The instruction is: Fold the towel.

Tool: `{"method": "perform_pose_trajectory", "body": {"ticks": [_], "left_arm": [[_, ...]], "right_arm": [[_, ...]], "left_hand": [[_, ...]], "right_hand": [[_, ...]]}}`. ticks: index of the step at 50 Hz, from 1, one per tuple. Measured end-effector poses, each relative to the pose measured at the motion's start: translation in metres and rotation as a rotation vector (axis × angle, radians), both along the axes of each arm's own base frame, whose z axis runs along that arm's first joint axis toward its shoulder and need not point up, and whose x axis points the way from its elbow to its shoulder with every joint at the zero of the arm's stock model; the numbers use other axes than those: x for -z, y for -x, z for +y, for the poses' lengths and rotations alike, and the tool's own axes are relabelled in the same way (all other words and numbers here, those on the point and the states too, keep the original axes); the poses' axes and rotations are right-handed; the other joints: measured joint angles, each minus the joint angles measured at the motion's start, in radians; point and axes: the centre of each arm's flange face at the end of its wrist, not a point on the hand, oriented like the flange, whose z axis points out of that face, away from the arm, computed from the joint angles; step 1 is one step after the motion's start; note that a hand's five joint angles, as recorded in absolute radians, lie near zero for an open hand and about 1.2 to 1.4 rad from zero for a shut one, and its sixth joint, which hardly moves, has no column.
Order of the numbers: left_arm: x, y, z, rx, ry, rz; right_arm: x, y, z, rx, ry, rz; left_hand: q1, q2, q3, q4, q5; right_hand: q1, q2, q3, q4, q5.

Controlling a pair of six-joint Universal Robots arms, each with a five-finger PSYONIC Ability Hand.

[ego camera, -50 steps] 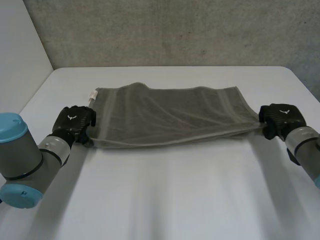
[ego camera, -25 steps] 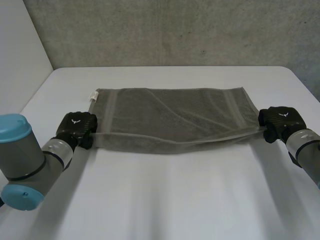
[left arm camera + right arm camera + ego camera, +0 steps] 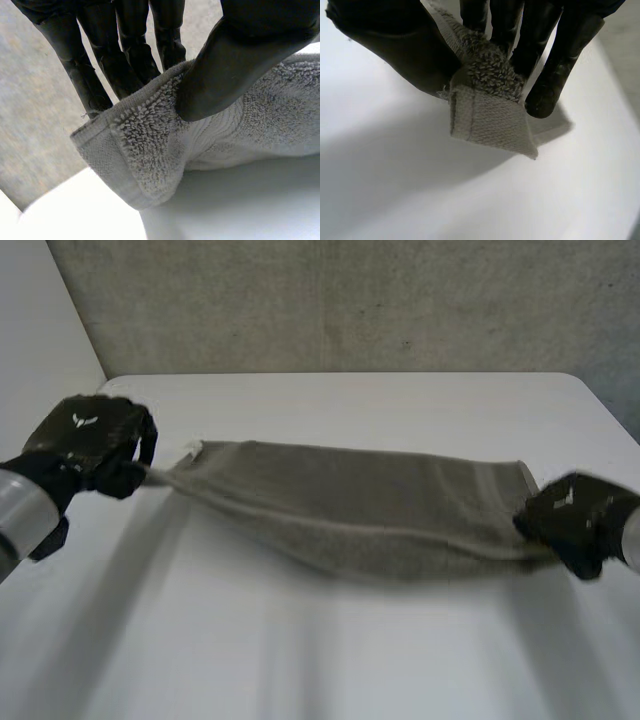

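Note:
A grey towel (image 3: pixel 360 505) hangs stretched between my two hands above the white table (image 3: pixel 330 650), sagging in the middle. My left hand (image 3: pixel 90 440) holds its left end, raised off the table. In the left wrist view the thumb (image 3: pixel 235 55) pinches the towel's corner (image 3: pixel 150 150) against the fingers (image 3: pixel 110 60). My right hand (image 3: pixel 570 520) holds the right end, lower and nearer the table. In the right wrist view its thumb (image 3: pixel 395 45) and fingers (image 3: pixel 555 60) pinch the towel's corner (image 3: pixel 490 120).
A rough grey wall (image 3: pixel 350 300) stands behind the table's far edge. A pale wall (image 3: pixel 40 330) runs along the left side. Bare table top lies in front of the towel and beyond it.
Both hands have lifted the towel off the table. The left hand closed on its corner and rose up and outward; the right hand moved nearer and higher. The towel went from flat to hanging.

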Motion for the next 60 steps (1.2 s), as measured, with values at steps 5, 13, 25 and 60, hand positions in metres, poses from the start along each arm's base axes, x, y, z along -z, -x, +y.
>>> {"method": "perform_pose_trajectory", "body": {"ticks": [5,13,25,60], "left_arm": [[0.009,-0.015,0.008,0.013,-0.076,0.002],[0.023,-0.030,-0.009,0.008,-0.123,0.021],[0.080,0.002,-0.086,0.063,-0.163,0.009],[0.142,0.060,-0.213,0.010,0.076,0.116]], "right_arm": [[0.001,0.004,0.016,-0.097,-0.087,0.095],[0.001,0.005,-0.015,-0.057,-0.014,0.006],[0.049,-0.027,-0.098,0.086,0.141,-0.099],[0.126,-0.053,-0.191,0.255,0.324,-0.154]], "left_hand": [[0.000,0.000,0.000,0.000,0.000],[0.000,0.001,0.000,0.000,0.000],[0.001,0.003,0.000,0.000,0.000],[-0.421,-0.462,-0.451,-0.468,-0.420]], "right_hand": [[0.000,0.000,0.001,0.000,0.000],[0.000,0.000,0.002,0.000,0.000],[0.000,0.000,0.009,0.000,0.000],[-0.660,-0.661,-0.635,-0.641,-0.664]]}}
